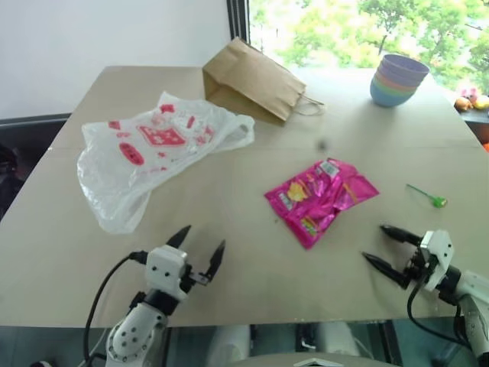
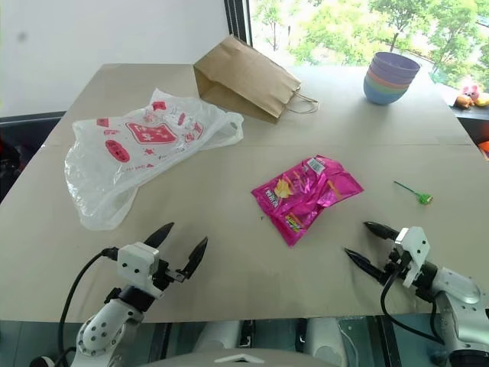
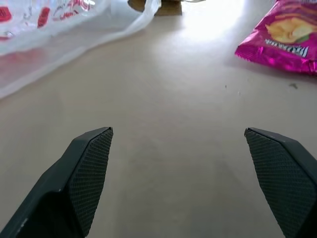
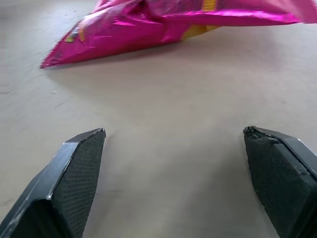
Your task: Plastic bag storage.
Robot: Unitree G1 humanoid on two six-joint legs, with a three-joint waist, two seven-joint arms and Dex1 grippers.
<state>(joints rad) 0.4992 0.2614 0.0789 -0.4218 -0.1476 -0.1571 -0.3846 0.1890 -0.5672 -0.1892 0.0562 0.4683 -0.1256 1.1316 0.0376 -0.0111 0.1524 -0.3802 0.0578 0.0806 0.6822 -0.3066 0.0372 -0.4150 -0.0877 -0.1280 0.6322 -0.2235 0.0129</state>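
Beige table (image 1: 252, 260) by sunlit window (image 1: 367, 27), plastic bag (image 1: 149, 149) lying flat, both jaws wide open, empty

Plastic bag (image 1: 149, 149) lies left of snack packet (image 1: 321, 197), paper bag (image 1: 252, 80) behind.

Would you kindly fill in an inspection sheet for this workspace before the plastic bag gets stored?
Surface: beige table, level, bare at the near edge.
Job's things: plastic bag, white with red print, lying crumpled and flat at the left, untouched.
Clutter: brown paper bag on its side at the far edge; pink snack packet at centre; stack of pastel bowls far right; green lollipop at right.
Grippers: left gripper and right gripper both open, empty, low over the near edge.
Cables: black cable looping beside the left arm; another under the right.
Surroundings: window with greenery at the far side.
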